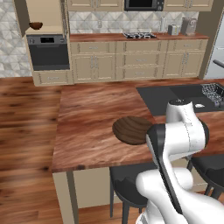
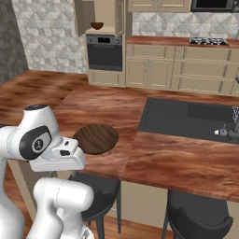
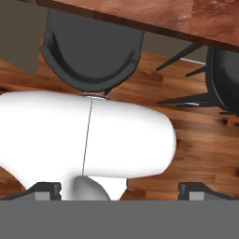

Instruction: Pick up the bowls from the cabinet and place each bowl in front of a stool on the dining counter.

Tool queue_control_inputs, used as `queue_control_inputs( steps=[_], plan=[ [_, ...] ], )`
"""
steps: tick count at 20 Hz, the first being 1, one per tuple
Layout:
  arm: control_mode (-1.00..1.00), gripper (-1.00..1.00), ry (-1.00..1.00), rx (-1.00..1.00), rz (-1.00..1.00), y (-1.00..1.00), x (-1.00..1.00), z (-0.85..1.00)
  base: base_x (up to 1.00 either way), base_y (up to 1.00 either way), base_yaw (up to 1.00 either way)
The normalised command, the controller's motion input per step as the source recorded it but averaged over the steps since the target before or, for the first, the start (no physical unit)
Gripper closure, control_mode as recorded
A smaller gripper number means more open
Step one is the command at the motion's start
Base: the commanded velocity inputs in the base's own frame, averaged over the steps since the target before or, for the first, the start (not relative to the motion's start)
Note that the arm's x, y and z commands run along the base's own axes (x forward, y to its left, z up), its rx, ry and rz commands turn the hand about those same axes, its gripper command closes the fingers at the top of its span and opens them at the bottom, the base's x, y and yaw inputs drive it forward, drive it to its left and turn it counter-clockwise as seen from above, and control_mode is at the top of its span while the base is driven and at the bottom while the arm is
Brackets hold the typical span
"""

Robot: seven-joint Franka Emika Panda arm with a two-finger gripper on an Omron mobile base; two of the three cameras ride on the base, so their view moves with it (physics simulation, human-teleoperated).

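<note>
Nearest the base cameras, the white arm folds back on itself and cuts off the near edge of the dining counter (image 1: 87, 131). One bowl (image 1: 131, 130) lies on that counter close to its front edge, with its right rim hidden behind the arm in the left base view; in the right base view the gripper hides part of its left side. Directly below it a stool (image 1: 127, 186) stands under the counter overhang, its seat partly masked by the arm. A second stool (image 2: 200, 219) stands further right, cut off by the frame edge. The second bowl (image 2: 97, 25) sits on the shelf of the open cabinet (image 2: 105, 14) above the wall oven (image 2: 104, 51), well apart from the counter, small and indistinct at that range. In the hand view the gripper (image 3: 119, 191) points down at the floor beside the stools; its fingertips (image 3: 193, 190) stand wide apart, nothing between them. Right of the bowl, the sink (image 2: 186, 116) is set into the counter.
</note>
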Motion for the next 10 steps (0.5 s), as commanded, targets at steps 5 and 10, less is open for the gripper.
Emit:
queue_control_inputs(
  steps=[5, 10],
  plan=[
    [-1.00, -1.00, 0.00, 0.12, 0.09, 0.02, -0.42, 0.39, 0.00, 0.00, 0.00],
    [-1.00, -1.00, 0.00, 0.08, 0.01, 0.00, -0.04, 0.60, 0.00, 0.00, 0.00]
  ],
)
